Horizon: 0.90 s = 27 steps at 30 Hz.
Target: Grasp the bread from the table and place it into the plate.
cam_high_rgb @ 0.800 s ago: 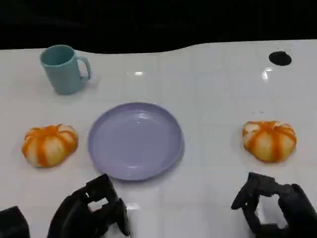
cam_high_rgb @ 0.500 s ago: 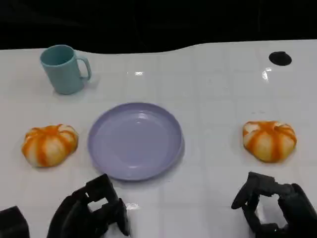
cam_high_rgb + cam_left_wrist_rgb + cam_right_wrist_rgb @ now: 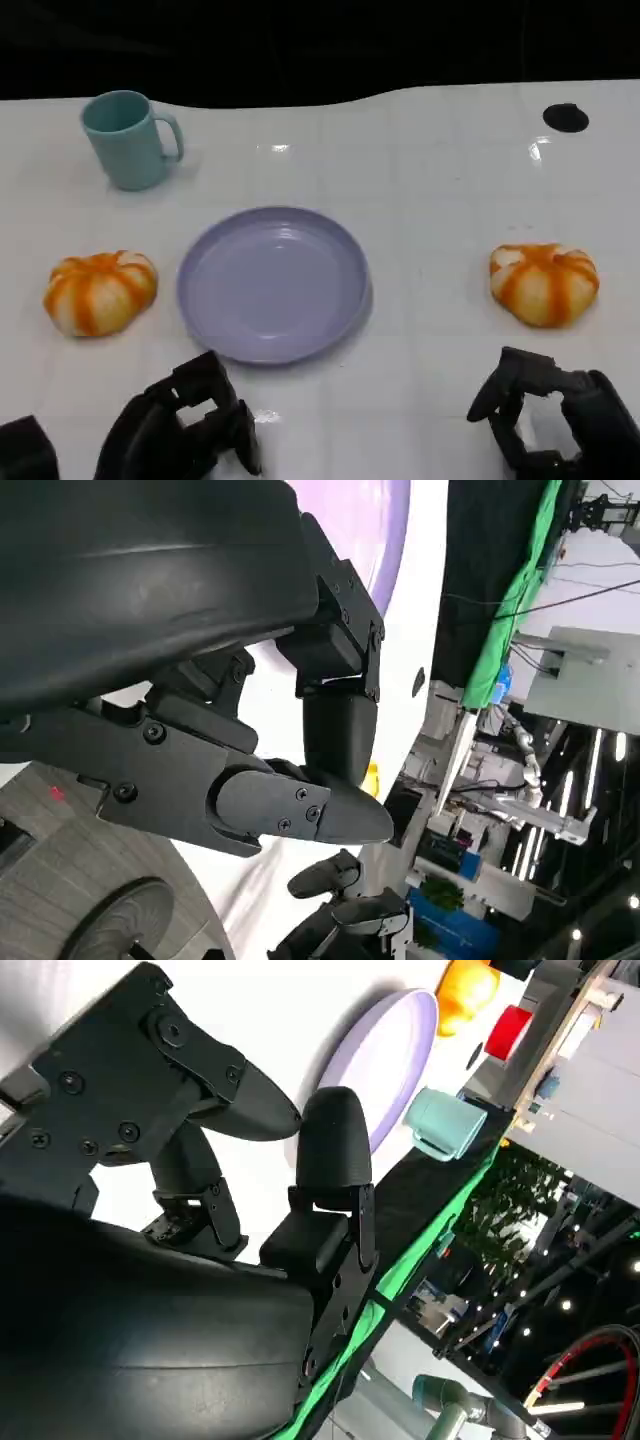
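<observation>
White glossy bench (image 3: pixel 440 170) carries everything. Left hand (image 3: pixel 185 425) sits low at the near edge, black fingers curled in, nothing in them; left wrist view shows its fingers (image 3: pixel 300 815) bent together over bare bench, holding nothing. Right hand (image 3: pixel 550 420) at the near right edge, fingers nearly closed in a loose claw, nothing between them; right wrist view shows the fingers (image 3: pixel 335 1150) close together with white bench between. Lavender plate (image 3: pixel 205 300) lies just ahead of the left hand, slightly toward the right hand's side, nothing in it. Two orange-and-white striped breads: left bread (image 3: pixel 100 290) ahead of the left hand and out to its outer side, just beside the plate, not touching; right bread (image 3: pixel 544 283) straight ahead of the right hand, near but apart from the fingertips. Both breads sit on the bench, off the plate. Teal mug (image 3: pixel 128 138) stands upright well beyond the left hand, past the left bread, handle toward the plate side. Small black round mark (image 3: pixel 566 117) far beyond the right hand near the back edge.
</observation>
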### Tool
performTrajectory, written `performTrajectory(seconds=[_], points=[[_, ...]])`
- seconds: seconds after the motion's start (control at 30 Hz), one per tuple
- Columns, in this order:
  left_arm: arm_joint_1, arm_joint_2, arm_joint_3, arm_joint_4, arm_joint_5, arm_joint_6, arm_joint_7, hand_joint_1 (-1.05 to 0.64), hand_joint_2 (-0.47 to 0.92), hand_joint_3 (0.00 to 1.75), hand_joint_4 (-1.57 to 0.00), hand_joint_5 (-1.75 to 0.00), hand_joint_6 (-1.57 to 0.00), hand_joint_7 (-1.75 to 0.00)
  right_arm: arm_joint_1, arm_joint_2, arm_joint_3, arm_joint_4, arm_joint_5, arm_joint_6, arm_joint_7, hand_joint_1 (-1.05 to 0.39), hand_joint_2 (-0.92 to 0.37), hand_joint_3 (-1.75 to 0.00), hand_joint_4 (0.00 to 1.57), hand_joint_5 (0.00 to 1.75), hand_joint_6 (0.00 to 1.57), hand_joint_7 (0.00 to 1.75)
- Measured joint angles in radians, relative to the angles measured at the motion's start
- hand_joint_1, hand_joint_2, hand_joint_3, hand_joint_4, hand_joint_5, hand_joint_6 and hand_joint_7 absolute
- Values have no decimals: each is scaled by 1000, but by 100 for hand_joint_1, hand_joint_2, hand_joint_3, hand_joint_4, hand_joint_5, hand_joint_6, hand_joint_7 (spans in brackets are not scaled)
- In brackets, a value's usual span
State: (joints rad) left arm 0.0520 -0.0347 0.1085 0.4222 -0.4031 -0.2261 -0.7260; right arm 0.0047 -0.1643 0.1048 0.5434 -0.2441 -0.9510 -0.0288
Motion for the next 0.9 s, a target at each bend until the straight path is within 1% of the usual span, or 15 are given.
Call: performTrajectory(seconds=[0.07, 0.17, 0.2, 0.27, 0.33, 0.4, 0.5, 0.57, 0.7, 0.8, 0.87, 0.9], points=[[0, 0, 0, 0, 0, 0, 0, -65, 92, 21, -80, -175, -71, -157, 0, 0, 0, 0, 0, 0, 0, -8, -33, -138, 77, 171, 77, 127], [0, 0, 0, 0, 1, -1, 0, -65, 92, 20, -80, -175, -71, -157, 0, 0, 0, 0, 2, 0, 0, -11, -45, -116, 74, 169, 78, 115], [0, 0, 0, 0, 1, 0, 0, -65, 92, 20, -80, -175, -71, -157, 0, 0, 0, 0, 4, 0, 1, -12, -51, -104, 72, 166, 78, 110], [0, 0, 0, 0, 1, 0, 0, -65, 92, 20, -80, -175, -71, -157, 0, 3, 0, 0, 10, 0, 5, -13, -56, -92, 70, 158, 77, 103], [0, 0, 0, 0, 1, 0, 0, -65, 92, 20, -80, -175, -71, -157, 0, 9, 0, 0, 22, -1, 7, -15, -59, -88, 68, 146, 75, 96], [0, 0, 0, 0, 1, 0, 0, -64, 92, 20, -80, -175, -71, -157, 0, 13, -2, 0, 23, -5, 3, -15, -58, -88, 64, 139, 72, 92], [0, 0, 1, 0, 0, 0, 0, -65, 92, 20, -80, -175, -71, -157, 0, 13, -9, -4, 21, -10, -2, -16, -55, -90, 60, 133, 69, 87], [-1, 0, 1, 0, 1, 0, 0, -65, 92, 20, -80, -175, -71, -157, 0, 11, -17, -23, -16, -10, -25, -18, -54, -92, 59, 130, 68, 83], [-1, 0, 1, 1, 1, -1, 0, -66, 92, 20, -80, -175, -71, -157, 1, -4, -31, -64, -138, -10, -90, -24, -66, -70, 62, 108, 73, 61], [-2, 0, 1, 5, 1, -3, 0, -65, 92, 21, -80, -175, -71, -157, 2, -22, -56, -112, -233, -4, -160, -25, -73, -54, 60, 93, 74, 45], [-3, 0, 2, 5, 1, -4, 0, -65, 92, 21, -80, -175, -71, -157, 3, -36, -63, -146, -288, 6, -199, -25, -76, -47, 58, 89, 73, 39], [-3, 0, 2, 6, 1, -4, 0, -65, 92, 21, -80, -175, -71, -157, 3, -41, -65, -157, -314, 13, -219, -26, -78, -41, 55, 86, 72, 35]])
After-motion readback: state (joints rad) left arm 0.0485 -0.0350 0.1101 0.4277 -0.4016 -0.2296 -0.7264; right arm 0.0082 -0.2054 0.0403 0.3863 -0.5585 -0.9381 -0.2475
